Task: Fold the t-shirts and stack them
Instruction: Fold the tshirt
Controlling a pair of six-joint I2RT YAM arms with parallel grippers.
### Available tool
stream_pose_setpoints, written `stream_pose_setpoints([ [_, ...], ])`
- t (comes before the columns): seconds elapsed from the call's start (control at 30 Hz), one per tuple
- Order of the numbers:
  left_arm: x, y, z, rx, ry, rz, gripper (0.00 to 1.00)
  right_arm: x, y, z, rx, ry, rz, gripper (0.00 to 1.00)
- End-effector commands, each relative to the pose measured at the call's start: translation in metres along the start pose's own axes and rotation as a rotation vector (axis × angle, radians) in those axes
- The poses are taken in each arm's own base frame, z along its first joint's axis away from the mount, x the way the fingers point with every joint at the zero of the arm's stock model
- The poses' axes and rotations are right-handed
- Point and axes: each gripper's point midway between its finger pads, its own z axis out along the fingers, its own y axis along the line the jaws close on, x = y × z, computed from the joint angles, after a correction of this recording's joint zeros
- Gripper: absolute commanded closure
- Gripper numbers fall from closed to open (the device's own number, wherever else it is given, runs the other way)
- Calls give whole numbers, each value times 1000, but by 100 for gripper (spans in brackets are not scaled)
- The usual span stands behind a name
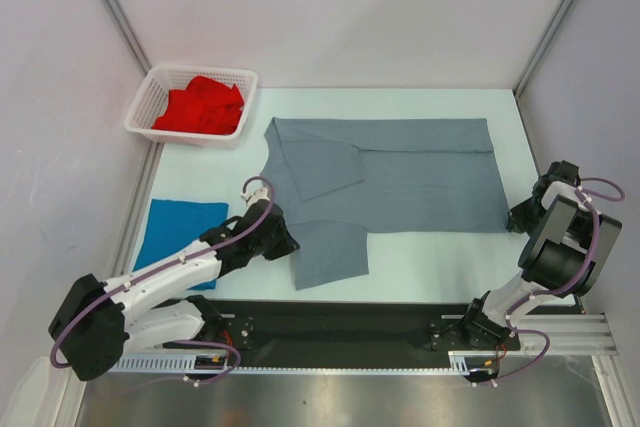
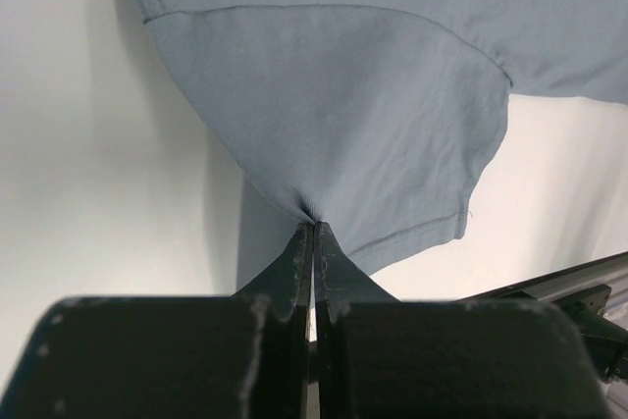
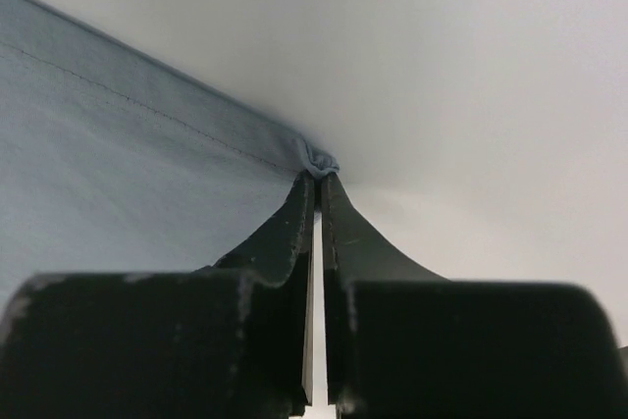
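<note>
Left fingers [image 2: 300, 257] and right fingers [image 3: 300, 213] pinch one grey t-shirt [image 1: 420, 177] of three.

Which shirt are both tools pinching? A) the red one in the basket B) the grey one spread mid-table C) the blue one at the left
B: the left tool and the right tool are each shut on the grey t-shirt.

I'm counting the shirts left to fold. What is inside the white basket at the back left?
A crumpled red t-shirt lies in the basket. The red cloth covers most of the bottom, so whether anything lies under it cannot be seen.
</note>
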Motion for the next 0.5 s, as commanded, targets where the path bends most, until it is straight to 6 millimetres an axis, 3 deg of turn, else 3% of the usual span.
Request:
stream_pose_setpoints([
  [0.0,-13,-10,-12,27,-46,54,100,-2,-8,-3,41,-11,-12,100],
  [0.17,-28,-22,-23,36,-74,121,99,-7,0,-16,56,-29,-73,100],
  [0.3,-51,-42,-34,56,-123,156,100,-21,13,-29,51,-77,-124,100],
  [0.47,-69,-50,-27,37,-105,177,100,-28,34,-37,18,-91,-162,100],
])
